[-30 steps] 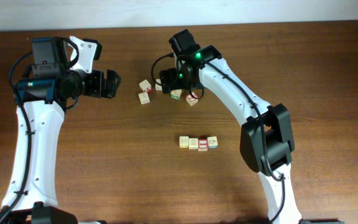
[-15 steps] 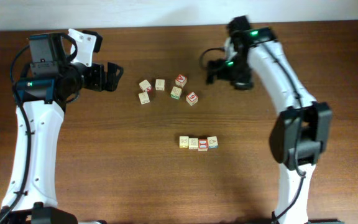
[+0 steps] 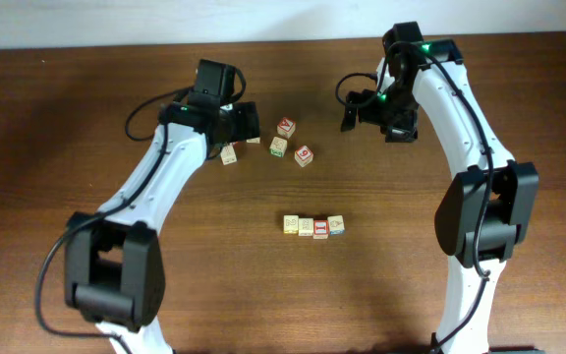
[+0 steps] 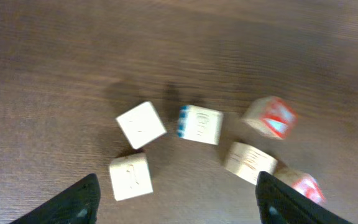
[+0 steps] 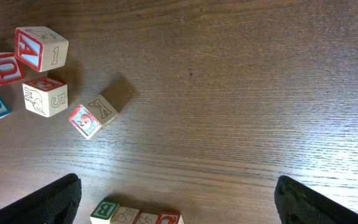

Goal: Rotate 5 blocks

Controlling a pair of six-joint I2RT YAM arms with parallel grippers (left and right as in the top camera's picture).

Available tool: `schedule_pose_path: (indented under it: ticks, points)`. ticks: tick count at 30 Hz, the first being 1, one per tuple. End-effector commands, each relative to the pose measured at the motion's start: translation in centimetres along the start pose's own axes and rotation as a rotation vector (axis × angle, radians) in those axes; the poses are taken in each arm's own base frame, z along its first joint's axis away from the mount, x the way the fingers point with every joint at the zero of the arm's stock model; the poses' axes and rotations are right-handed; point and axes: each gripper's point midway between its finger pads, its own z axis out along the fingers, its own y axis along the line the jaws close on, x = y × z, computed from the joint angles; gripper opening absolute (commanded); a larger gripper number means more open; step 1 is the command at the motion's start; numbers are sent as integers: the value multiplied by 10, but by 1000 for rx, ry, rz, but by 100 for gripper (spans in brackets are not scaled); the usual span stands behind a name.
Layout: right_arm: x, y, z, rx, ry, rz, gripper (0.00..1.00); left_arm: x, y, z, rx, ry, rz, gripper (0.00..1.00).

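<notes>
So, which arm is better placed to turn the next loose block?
Left. The left claw hangs open directly above the loose blocks, with the blue-edged block just ahead of it in the wrist view. The right claw is open too, but off to the side of them.

Seen from straight above, a fixed overhead camera takes in the whole dark brown wooden surface [image 3: 165, 295] from well up, with both white jointed arms [image 3: 160, 182] and a pale band [image 3: 263, 20] along the far edge in frame. The left wrist camera hangs close over the surface, tilted down, its black left fingers [image 4: 73, 202] at the lower corners and a loose cluster of small pale wooden cubes [image 4: 140, 124] filling the view. The right wrist camera looks down from farther back, black right fingers [image 5: 55, 199] at its lower corners. It shares that cluster, at its upper left, with both other views. It shares the short row of pale cubes [image 5: 127, 216] at its bottom edge with the overhead view.
</notes>
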Motion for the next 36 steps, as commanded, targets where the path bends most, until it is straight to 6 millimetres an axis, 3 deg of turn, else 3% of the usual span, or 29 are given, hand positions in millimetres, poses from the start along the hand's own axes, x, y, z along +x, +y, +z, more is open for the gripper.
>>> schedule_pose_path:
  ticks: [1,5,8,11,14,22,26,28,30,33,35,36]
  points:
    - [2,3,-12,-10,-15,-8,99,12,20,32,-108,30,-83,72]
    - [3,3,-12,-9,-13,-7,99,30,27,51,-139,91,-85,72]
    - [5,2,-12,-6,-5,-5,99,31,34,50,-177,92,-82,62]
    - [7,2,-12,-4,3,-18,99,33,33,53,-173,97,-82,64]
    - [7,1,-12,-3,6,-20,99,48,30,67,-147,155,-82,65]
    - [8,-3,-12,24,5,-18,99,50,36,72,-173,158,-79,34]
    - [8,-3,-12,24,5,-19,99,42,36,69,-186,137,-62,25]
    - [8,-3,-12,24,5,-21,99,36,32,58,-175,145,-22,21]
    - [7,-6,-12,38,1,-26,99,28,29,38,-178,155,-13,25]
    - [6,-8,-12,49,-2,-26,99,9,19,-16,-155,161,43,26]
    - [6,-8,-12,49,-2,-25,99,11,10,-43,-98,184,73,30]
    - [6,-8,-12,49,-2,-25,99,21,8,-58,-72,228,72,33]
